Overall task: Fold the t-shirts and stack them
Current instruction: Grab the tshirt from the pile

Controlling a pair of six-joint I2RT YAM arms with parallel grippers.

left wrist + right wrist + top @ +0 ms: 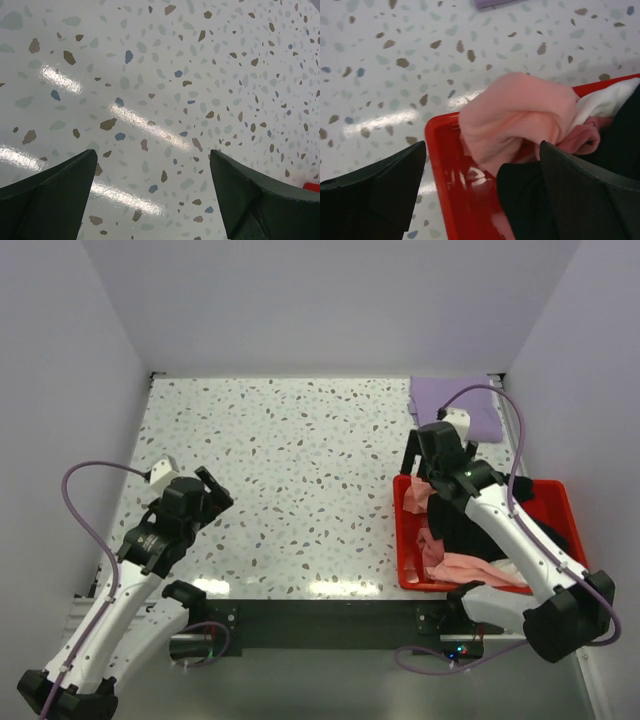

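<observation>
**Top view:** The desk (300,460) is shut in by white walls (110,350) on the left, far and right sides. A wide stretch of speckled surface lies btwn the two arms. The left tool (218,490) is seen released, jaws spread, over the desk's left part, well apart from any cloth. The right tool (418,472) is likewise spread, nothing gripped, at the far-left corner of the red bin (552,502). The bin sits at the desk's right side, near the front edge. Bundled in it are the salmon-pink tee (470,568) and the black tee (470,530). The lavender tee (485,415) lies flat in the far-right corner, just beside the wall, crossed by a purple cable (470,390).

**Left wrist:** Both dark fingers are seen wide apart w/ only speckled desk btwn them. A red sliver of the bin (312,186) shows at the lower right edge.

**Right wrist:** The fingers are held apart over the bin's corner, closed on nothing. The salmon-pink tee (515,110) bulges over part of the rim. The cream-white tee (607,100) is tucked to its right, and the black tee (530,200) lies nearer the camera. Bare red floor (glossy) shows along the bin's left wall (450,165). Beyond the rim there is open desk up to the lavender tee's edge (490,3).
</observation>
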